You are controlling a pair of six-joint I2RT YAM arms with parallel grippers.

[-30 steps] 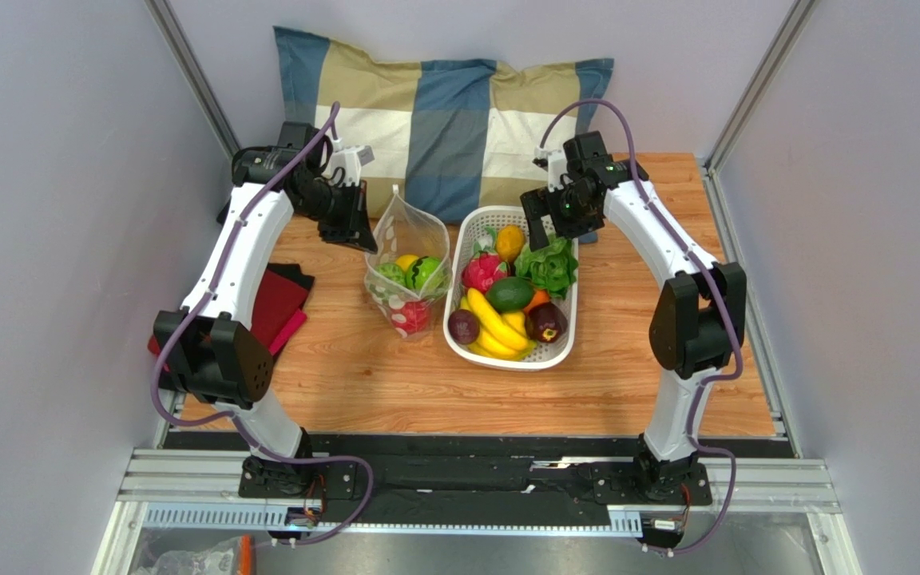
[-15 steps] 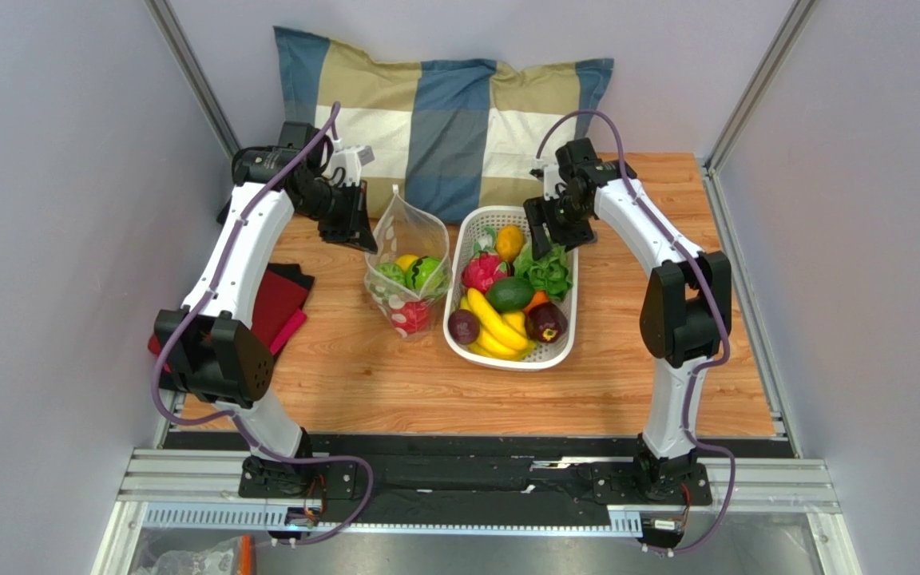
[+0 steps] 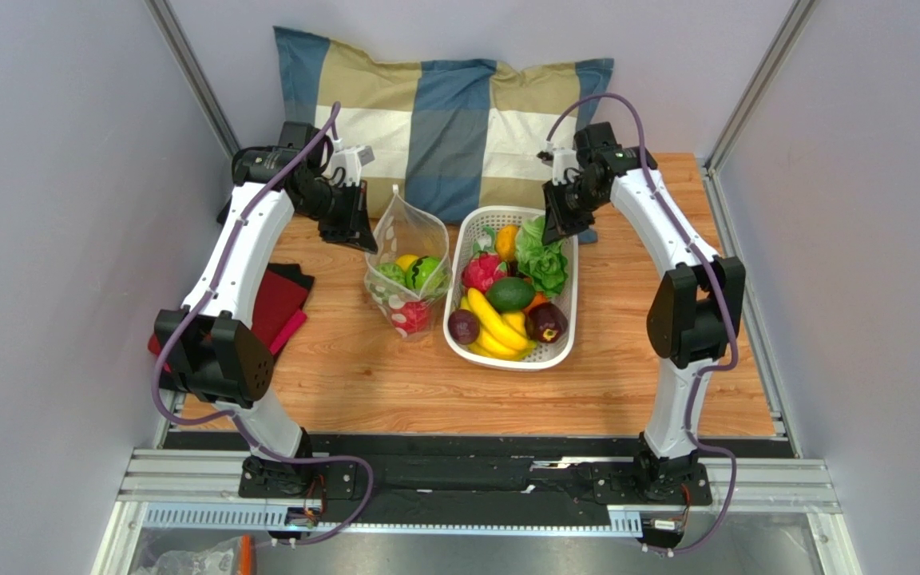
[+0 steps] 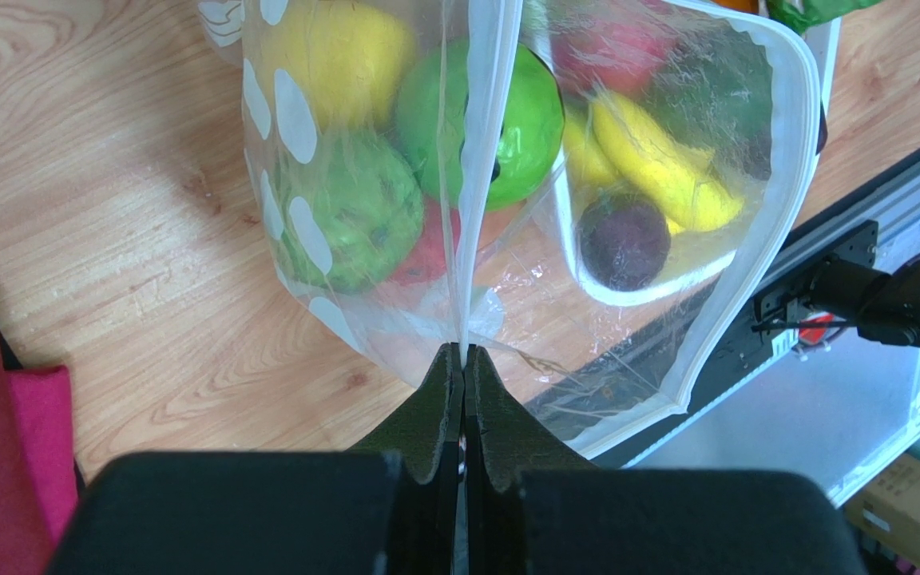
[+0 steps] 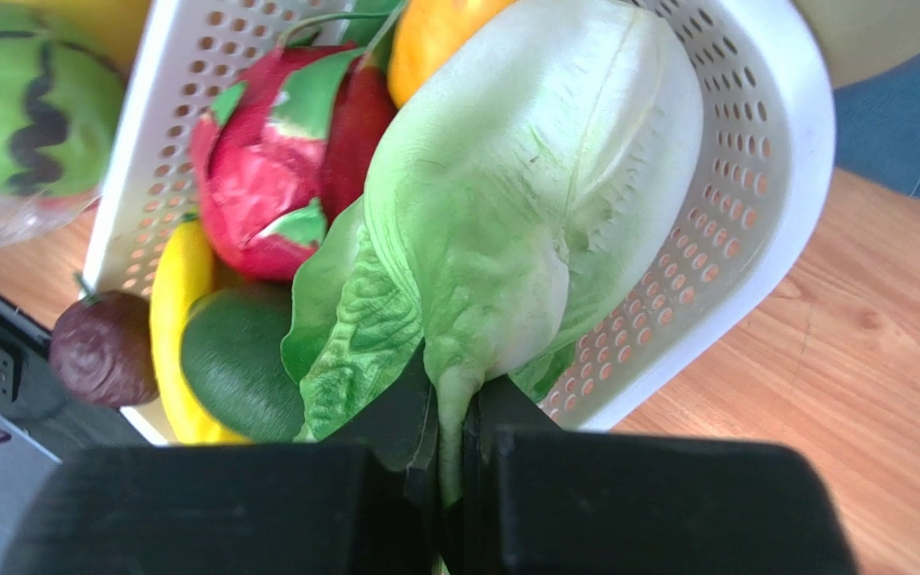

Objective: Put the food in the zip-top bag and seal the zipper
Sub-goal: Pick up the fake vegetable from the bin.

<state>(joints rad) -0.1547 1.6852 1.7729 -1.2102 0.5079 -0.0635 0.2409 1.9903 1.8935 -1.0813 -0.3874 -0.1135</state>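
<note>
Toward the far-left corner of the worktop, the left gripper (image 4: 462, 359) was clamped on a fold of the zip-top bag (image 3: 409, 240), holding it upright. Its mouth appeared to gape toward the right. A lemon (image 4: 323, 54) and round green fruits (image 4: 495, 120) already lay inside. Just right of the bag sat the white basket (image 3: 454, 282). At the basket's far end, the right gripper (image 5: 459, 413) was pinched tight on a gathered leaf of the lettuce (image 5: 525, 216), whose long axis ran straight out from the fingers. The bag's opening lay to the lettuce's left, beyond the basket's rim, so the right arm would likely have to carry it leftward, pale end first.
</note>
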